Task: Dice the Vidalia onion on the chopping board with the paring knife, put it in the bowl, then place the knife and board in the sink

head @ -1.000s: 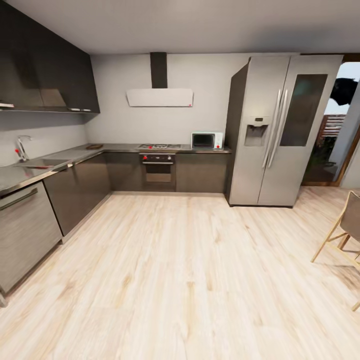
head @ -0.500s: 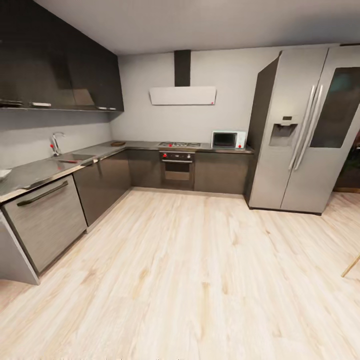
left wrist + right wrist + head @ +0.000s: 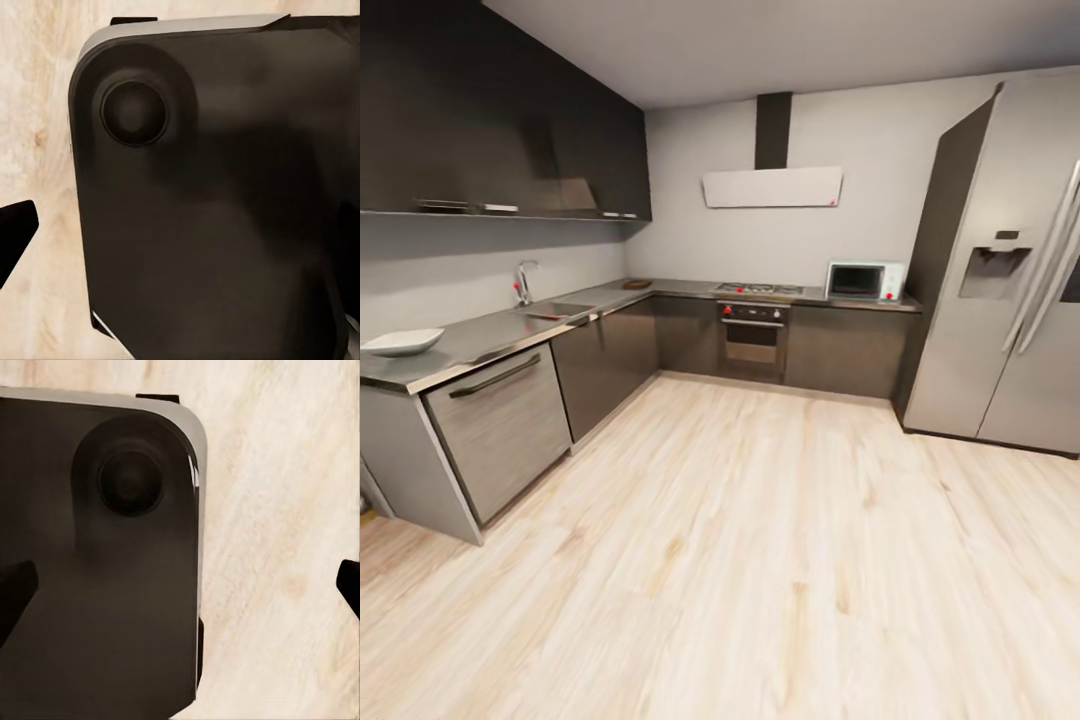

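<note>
Sink far along the left bench, bowl near its close end.
Faucet stands behind the sink; a dark board lies at the bench corner. Both hands: state cannot be told, only dark tips over the floor.

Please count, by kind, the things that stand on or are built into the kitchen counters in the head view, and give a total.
White squarish bowl on the grey steel countertop: 1
Stainless-steel sink with chrome faucet: 1
Dark-brown wooden chopping board: 1
Gas hob: 1
White microwave oven: 1
Total: 5
</note>
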Motion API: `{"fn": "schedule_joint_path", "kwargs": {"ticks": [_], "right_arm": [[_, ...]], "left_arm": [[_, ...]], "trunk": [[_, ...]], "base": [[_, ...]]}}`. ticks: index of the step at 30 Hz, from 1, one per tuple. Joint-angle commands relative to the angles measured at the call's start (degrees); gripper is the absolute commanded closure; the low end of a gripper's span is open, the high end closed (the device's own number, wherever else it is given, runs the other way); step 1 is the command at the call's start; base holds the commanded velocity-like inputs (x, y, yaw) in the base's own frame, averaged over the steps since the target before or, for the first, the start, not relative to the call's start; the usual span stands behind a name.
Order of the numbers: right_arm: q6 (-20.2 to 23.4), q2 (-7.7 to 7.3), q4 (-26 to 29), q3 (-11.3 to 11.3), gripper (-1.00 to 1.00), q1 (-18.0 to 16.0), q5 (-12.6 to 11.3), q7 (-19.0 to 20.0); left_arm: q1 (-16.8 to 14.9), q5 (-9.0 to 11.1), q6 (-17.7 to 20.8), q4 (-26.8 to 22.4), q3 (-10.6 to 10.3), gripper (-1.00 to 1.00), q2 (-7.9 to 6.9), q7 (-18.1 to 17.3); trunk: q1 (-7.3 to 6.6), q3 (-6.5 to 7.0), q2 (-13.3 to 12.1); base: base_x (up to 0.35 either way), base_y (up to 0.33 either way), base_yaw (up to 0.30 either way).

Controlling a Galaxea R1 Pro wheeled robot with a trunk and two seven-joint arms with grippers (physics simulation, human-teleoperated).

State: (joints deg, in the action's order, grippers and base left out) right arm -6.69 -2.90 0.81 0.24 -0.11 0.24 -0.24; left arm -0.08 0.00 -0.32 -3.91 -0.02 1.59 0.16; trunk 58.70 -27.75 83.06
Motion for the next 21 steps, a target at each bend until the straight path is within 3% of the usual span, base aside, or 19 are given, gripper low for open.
{"fn": "schedule_joint_path", "kwargs": {"ticks": [1,21], "right_arm": [[-0.16,0.00,-0.01,0.02,-1.00,-0.02,0.02,-0.02],[-0.17,0.03,-0.06,0.02,-1.00,-0.01,0.03,-0.02]], "left_arm": [[-0.01,0.00,-0.03,-0.04,-0.02,-1.00,0.02,0.02],[-0.01,0.00,-0.03,-0.04,0.02,-1.00,0.08,0.02]], "trunk": [[0.03,-0.05,0.02],[0.03,-0.05,0.02]], "base": [[0.294,-0.195,0.293],[0.304,-0.173,0.293]]}}
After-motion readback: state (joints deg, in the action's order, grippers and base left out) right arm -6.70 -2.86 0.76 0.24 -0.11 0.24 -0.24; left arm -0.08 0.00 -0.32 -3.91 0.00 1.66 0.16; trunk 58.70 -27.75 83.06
